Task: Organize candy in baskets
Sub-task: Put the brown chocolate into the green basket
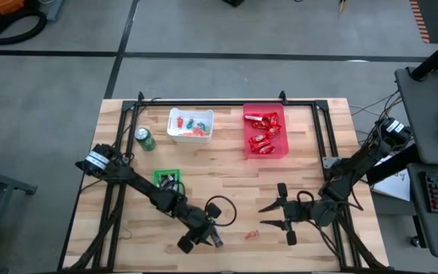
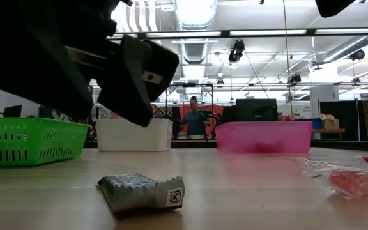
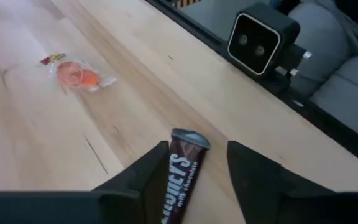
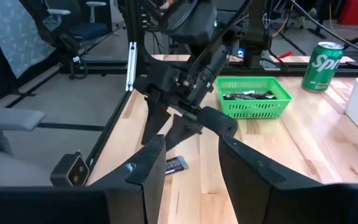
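On wooden table (image 1: 226, 179) | left hand (image 3: 194, 171) spread — above chocolate bar (image 3: 180, 177) | right hand (image 1: 282, 215) spread

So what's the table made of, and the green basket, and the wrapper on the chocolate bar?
The table looks like pale wood: long plank strips with grain lines, smooth matte top. The green basket looks like shiny moulded plastic, with rows of slots cut in its wall. The chocolate bar wrapper looks like thin glossy foil or plastic film, dark brown with a crimped, silvery end; I can't tell which.
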